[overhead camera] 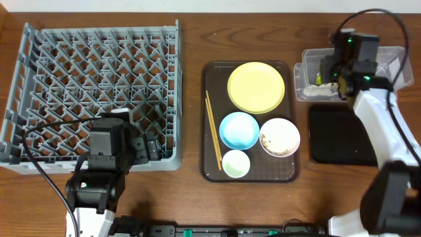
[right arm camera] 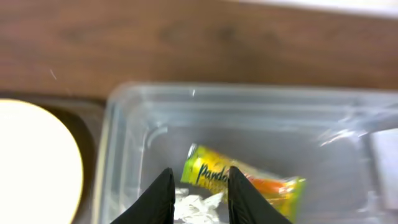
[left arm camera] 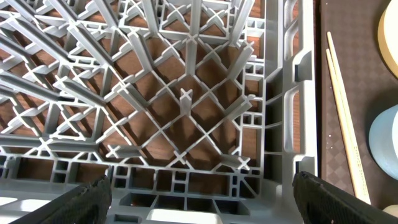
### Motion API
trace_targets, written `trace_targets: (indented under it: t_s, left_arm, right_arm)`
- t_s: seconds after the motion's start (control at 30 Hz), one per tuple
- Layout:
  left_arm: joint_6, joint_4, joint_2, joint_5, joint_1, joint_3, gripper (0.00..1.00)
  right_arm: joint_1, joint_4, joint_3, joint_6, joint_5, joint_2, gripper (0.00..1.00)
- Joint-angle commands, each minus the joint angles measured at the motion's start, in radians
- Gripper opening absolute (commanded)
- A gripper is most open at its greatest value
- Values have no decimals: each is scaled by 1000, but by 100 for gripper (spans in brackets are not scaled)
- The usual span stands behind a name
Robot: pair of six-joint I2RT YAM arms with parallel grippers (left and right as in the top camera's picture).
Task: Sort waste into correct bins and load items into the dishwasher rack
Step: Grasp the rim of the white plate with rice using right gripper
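The grey dishwasher rack fills the left of the table and holds nothing. My left gripper is open over the rack's near right corner. On the brown tray lie a yellow plate, a blue bowl, a soiled white bowl, a small green cup and chopsticks. My right gripper hangs open over the clear bin. In the right wrist view its fingers are empty. A yellow snack wrapper and crumpled white paper lie in the bin.
A black bin sits right of the tray, below the clear bin. The left wrist view shows the chopsticks and the blue bowl's edge just right of the rack wall. The yellow plate's edge is left of the clear bin.
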Motion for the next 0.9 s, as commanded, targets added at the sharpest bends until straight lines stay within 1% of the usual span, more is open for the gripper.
trace_targets:
  t_s: [0.0, 0.1, 0.17, 0.2, 0.27, 0.3, 0.37, 0.5, 0.63, 0.87]
  left_arm:
    - [-13, 4, 0, -5, 6, 21, 95]
    - [-13, 4, 0, -5, 6, 21, 95]
    - [-13, 4, 0, -5, 6, 21, 95]
    - [-13, 4, 0, -5, 6, 21, 95]
    - [-13, 4, 0, -5, 6, 21, 95]
    - [-13, 4, 0, -5, 6, 21, 95]
    - [-13, 4, 0, -5, 6, 21, 95]
    - [-13, 4, 0, -5, 6, 21, 95]
    - [-13, 4, 0, -5, 6, 21, 95]
    - [-13, 4, 0, -5, 6, 21, 95]
  right_arm:
    - [-1, -36, 6, 9, -65, -61, 26]
    - [6, -142, 6, 8, -258, -84, 36]
    - [20, -251, 6, 8, -367, -85, 42]
    - [27, -293, 5, 8, -390, -85, 45]
    - [53, -420, 1, 8, -394, -81, 45]
    - [63, -454, -2, 8, -388, -81, 44]
    - [87, -533, -12, 8, -383, -81, 38]
    - [126, -607, -40, 23, -373, -81, 35]
    - [150, -600, -95, 120, -271, -81, 32]
    - [221, -566, -155, 117, -313, -81, 32]
